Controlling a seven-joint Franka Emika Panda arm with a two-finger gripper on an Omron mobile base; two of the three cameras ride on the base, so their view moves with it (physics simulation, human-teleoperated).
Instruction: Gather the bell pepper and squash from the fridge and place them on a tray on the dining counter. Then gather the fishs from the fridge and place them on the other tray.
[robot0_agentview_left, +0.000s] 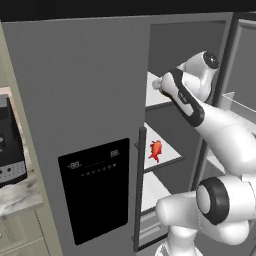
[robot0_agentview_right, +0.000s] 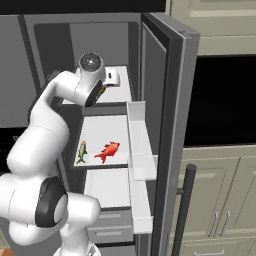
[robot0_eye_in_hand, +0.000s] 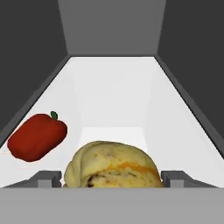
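gripper (robot0_eye_in_hand: 111, 179) open astride the squash (robot0_eye_in_hand: 113, 165) at the shelf's (robot0_eye_in_hand: 118, 96) front edge; close squarely and lift without nudging the bell pepper (robot0_eye_in_hand: 37, 137) beside it.

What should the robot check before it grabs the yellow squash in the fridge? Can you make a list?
1. Fridge door open: ok.
2. Squash between the fingertips: ok.
3. Gripper wide enough for the squash: ok, jaws stand on both sides.
4. Fingers pressing the squash: cannot tell.
5. Pepper out of the way: ok, lying apart to one side.
6. Fish out of the way: ok, on the shelf below.
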